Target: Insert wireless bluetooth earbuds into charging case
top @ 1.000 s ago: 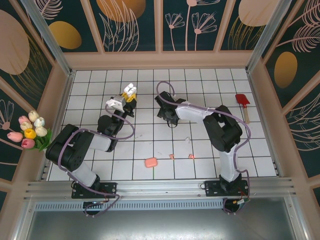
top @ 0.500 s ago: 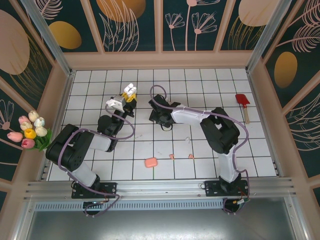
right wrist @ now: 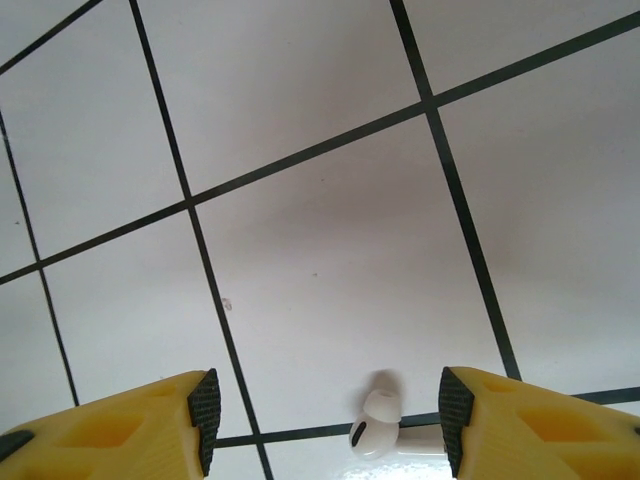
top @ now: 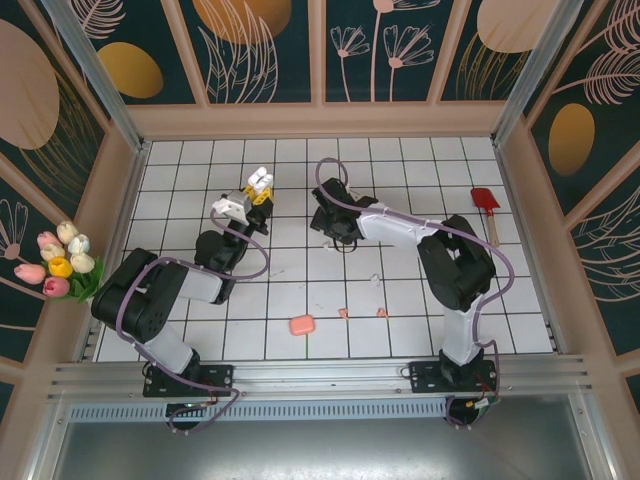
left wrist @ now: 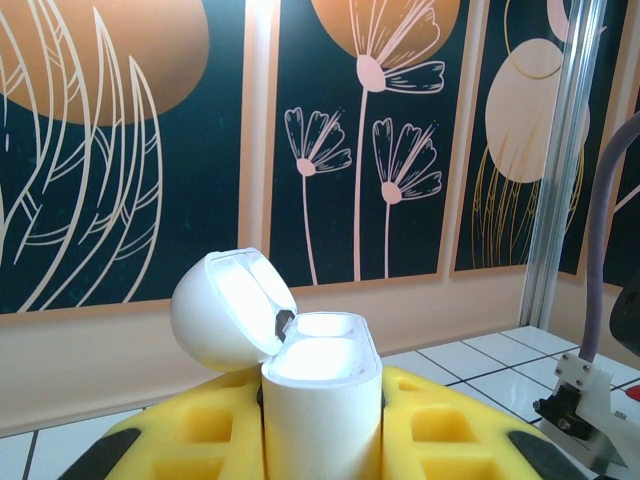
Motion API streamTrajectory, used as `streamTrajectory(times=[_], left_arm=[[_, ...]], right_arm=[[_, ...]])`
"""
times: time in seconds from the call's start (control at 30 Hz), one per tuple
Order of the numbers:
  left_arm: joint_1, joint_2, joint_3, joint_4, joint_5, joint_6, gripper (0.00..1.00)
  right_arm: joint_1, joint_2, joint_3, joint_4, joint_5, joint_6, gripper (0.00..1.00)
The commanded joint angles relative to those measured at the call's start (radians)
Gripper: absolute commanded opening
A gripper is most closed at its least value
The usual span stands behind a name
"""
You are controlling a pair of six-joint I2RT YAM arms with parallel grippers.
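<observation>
Right wrist view: my R claw stands apart, jaws wide. Its yellow fingers sit at the bottom-left & bottom-right corners of the frame. A white earbud lies on the tiled floor between them, bottom centre, nearer the right-hand finger. The bud head points up-frame and the stem runs right along a dark grout line toward that finger's pad. Whether they touch, cannot tell.

Left wrist view: my L claw is clamped on the white charging case, bottom centre of the frame. The case is upright, w/ its lid flipped open & leaning left.

Top external view: L claw w/ case is centre-left of the frame. A second white earbud lies on the floor at centre. Lower centre: left salmon-pink earbud & right salmon-pink earbud, near each other. A pink case lies just left of them. Red spatula is at right, tulips at the left edge.
</observation>
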Motion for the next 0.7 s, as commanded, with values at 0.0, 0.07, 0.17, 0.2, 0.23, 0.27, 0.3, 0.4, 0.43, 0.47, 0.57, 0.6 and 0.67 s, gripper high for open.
streamTrajectory(times=[0.0,0.07,0.17,0.2,0.23,0.27,0.3,0.4,0.43,0.47,0.57,0.6,0.67], left_arm=[[0.006,-0.012,-0.006,0.22,0.02,-0.015,0.0],[0.006,-0.016,-0.006,0.216,0.023,-0.013,0.0],[0.005,-0.022,-0.007,0.208,0.024,-0.008,0.0],[0.005,-0.024,-0.008,0.208,0.026,-0.008,0.0],[0.006,-0.024,-0.009,0.207,0.027,-0.008,0.0],[0.006,-0.025,-0.009,0.207,0.027,-0.007,0.0],[0.005,-0.026,-0.009,0.206,0.029,-0.007,0.0],[0.006,-0.024,-0.009,0.207,0.03,-0.008,0.0],[0.006,-0.024,-0.009,0.207,0.03,-0.008,0.0],[0.006,-0.024,-0.008,0.207,0.031,-0.008,0.0],[0.006,-0.024,-0.006,0.206,0.03,-0.008,0.0],[0.006,-0.024,-0.006,0.206,0.03,-0.008,0.0],[0.006,-0.026,-0.006,0.204,0.031,-0.008,0.0]], right_arm=[[-0.002,-0.007,-0.017,0.006,0.006,-0.043,0.61],[-0.003,0.008,-0.016,0.017,-0.005,-0.066,0.61],[-0.005,0.036,-0.009,0.027,-0.033,-0.095,0.62],[-0.004,0.047,-0.009,0.033,-0.042,-0.103,0.61],[-0.004,0.054,-0.008,0.038,-0.049,-0.108,0.61],[-0.004,0.062,-0.008,0.041,-0.056,-0.113,0.61],[-0.004,0.071,-0.009,0.043,-0.06,-0.114,0.61],[-0.005,0.086,-0.019,0.05,-0.066,-0.115,0.61],[-0.004,0.09,-0.025,0.056,-0.067,-0.116,0.61],[-0.004,0.093,-0.03,0.059,-0.069,-0.114,0.6],[-0.001,0.094,-0.049,0.066,-0.08,-0.108,0.6],[0.001,0.091,-0.056,0.07,-0.088,-0.107,0.6],[0.011,0.087,-0.064,0.07,-0.093,-0.105,0.6]])
